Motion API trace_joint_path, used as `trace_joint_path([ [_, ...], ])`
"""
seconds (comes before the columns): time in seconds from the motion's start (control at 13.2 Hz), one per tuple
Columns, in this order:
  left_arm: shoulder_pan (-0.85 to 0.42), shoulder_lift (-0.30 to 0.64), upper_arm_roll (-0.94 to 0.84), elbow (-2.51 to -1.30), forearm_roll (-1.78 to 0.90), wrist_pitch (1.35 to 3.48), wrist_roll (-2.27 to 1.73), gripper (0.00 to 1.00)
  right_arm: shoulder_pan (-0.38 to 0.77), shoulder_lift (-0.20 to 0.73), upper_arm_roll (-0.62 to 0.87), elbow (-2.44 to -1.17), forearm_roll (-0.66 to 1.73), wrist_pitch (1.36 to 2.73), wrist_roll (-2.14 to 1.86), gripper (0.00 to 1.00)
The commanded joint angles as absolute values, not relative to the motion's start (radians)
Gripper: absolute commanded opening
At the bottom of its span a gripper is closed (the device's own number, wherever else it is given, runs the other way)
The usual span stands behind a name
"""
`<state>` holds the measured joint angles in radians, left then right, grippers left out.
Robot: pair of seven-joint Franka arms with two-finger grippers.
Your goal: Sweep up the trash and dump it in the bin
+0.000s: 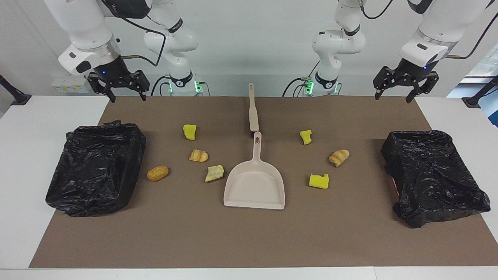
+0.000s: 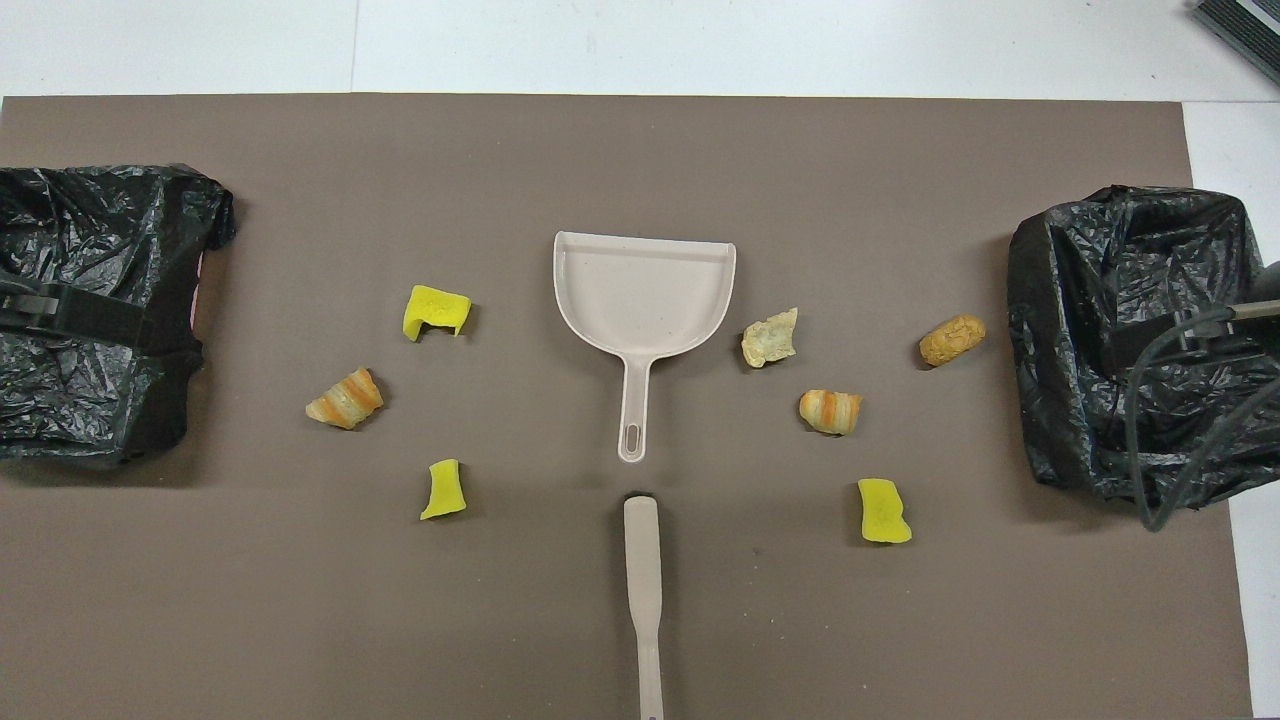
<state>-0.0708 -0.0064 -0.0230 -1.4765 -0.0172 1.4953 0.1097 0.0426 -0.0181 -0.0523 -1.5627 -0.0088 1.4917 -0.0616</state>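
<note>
Facing view: we've swept nothing yet; seven yellow sponge and golden bread bits [image 1: 198,155] lie round the beige plastic dustpan [image 1: 255,186]. Left gripper [image 1: 400,82] & right gripper [image 1: 118,83] hang wide-jawed, empty, over the black bag-lined bins.

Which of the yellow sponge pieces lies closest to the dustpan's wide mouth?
The notched yellow sponge chunk beside the beige plastic dustpan, toward the left arm's end. The other two yellow sponge pieces lie nearer the robots, level with the handle's tip.

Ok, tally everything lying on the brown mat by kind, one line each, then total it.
Yellow sponge chunks: 3
Bread pieces: 4
Dustpan: 1
Brush: 1
Bag-lined bins: 2
Total: 11
</note>
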Motion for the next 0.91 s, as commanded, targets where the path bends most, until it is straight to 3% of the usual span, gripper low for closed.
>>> trace_joint_path([
  [0.0, -0.067, 0.003, -0.028, -1.448, -0.023, 1.47, 0.097, 1.0, 0.038, -0.041, -0.051, -1.589, 0.011, 1.488, -0.051, 1.0],
  [0.83, -0.129, -0.023, -0.051, -1.483, -0.025, 1.462, -0.04, 1.0, 0.04, -0.067, -0.051, -1.631, 0.012, 1.494, -0.051, 1.0],
])
